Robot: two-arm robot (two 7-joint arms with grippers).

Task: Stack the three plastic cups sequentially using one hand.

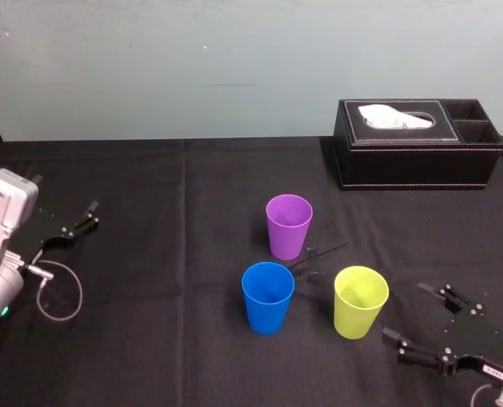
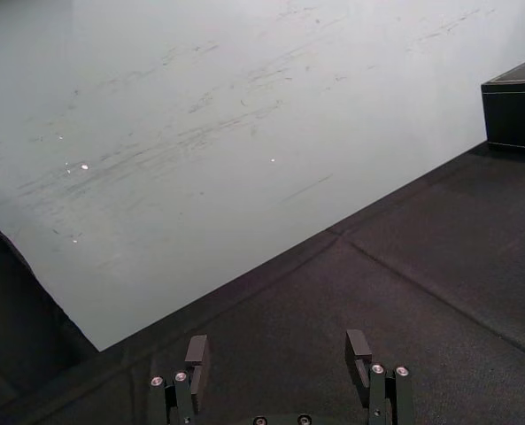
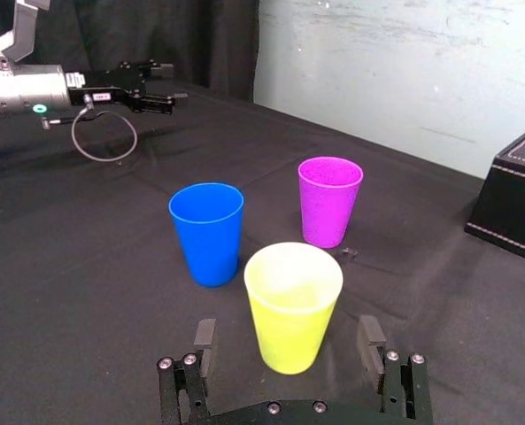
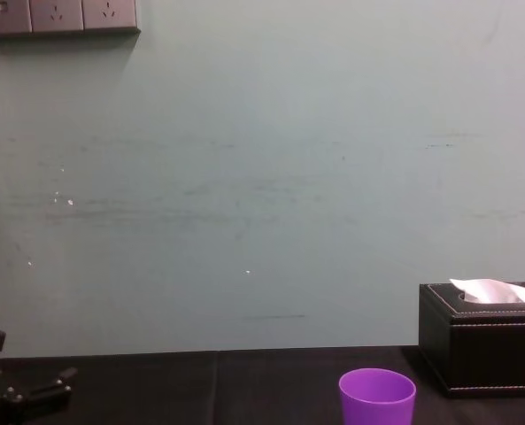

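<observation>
Left gripper [image 1: 88,216] sits well left of the blue cup [image 1: 268,298], its fingers apart. The purple cup [image 1: 288,227] stands just behind and right of the blue cup, with the yellow-green cup [image 1: 360,303] near on its right. All three are upright, apart and unstacked. Farther right of the blue cup, the right gripper [image 1: 408,312] faces the yellow-green cup, fingers spread and empty. The likely best approach: centre on that cup, pinch gently below the rim and lift straight.

Smooth plastic cups [image 1: 289,225] on matt black cloth [image 1: 166,212]; box [image 1: 416,161] perhaps stitched leather.
</observation>
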